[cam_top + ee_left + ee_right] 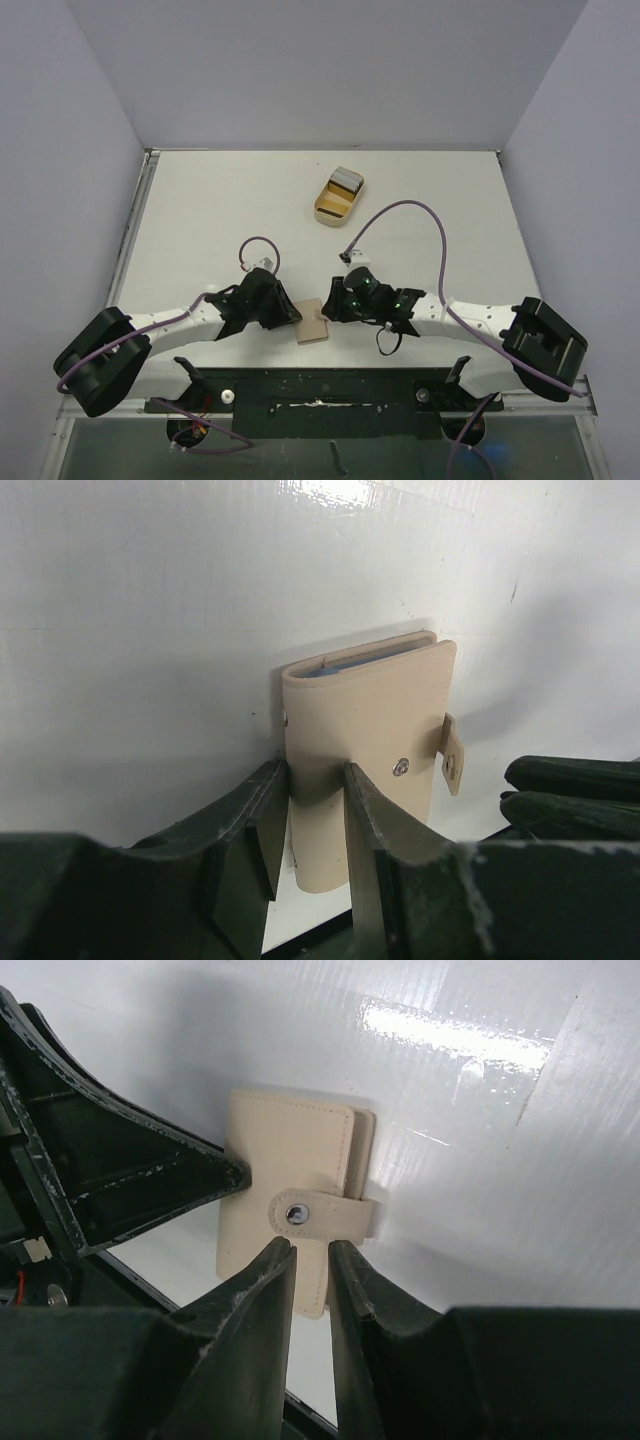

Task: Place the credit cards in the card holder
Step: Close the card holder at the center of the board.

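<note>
Left wrist: low-reaching left tool (316, 780) apparently clamps the card holder (370, 710).

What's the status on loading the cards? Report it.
Done: a blue card edge shows inside the closed tan leather-like bifold card holder. In hand: the left gripper clamps the holder; the right gripper hovers beside it. Left: grey and gold cards lie in the tan rimmed tray.

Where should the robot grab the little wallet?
Probably its plain folded edge, opposite the strap tab. The card holder lies flat, so come in low from that side, where the left gripper is.
</note>
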{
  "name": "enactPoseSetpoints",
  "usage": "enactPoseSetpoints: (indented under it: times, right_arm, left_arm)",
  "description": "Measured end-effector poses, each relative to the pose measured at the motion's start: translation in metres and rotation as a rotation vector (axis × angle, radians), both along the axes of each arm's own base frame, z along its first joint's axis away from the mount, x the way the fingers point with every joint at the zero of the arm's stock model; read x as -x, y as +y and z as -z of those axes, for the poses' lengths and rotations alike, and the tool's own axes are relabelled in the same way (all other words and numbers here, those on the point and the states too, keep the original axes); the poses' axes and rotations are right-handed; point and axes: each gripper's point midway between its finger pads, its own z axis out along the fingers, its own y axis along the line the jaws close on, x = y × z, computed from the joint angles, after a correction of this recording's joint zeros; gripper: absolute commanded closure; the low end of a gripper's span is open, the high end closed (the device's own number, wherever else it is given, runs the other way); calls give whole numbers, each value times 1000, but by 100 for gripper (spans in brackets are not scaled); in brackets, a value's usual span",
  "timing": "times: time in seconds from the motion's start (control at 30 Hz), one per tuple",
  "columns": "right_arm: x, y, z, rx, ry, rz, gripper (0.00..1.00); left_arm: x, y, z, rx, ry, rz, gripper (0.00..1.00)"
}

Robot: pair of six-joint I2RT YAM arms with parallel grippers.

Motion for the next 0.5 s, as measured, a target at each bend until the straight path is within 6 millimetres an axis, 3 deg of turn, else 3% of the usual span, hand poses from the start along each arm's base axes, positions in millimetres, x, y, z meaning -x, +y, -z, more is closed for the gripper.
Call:
enactPoseSetpoints:
  times: [0.5]
  right_arm:
    - [-1, 19, 18, -65, 70, -33, 79]
  left_arm:
    - [0, 0, 0, 0, 1, 1, 73]
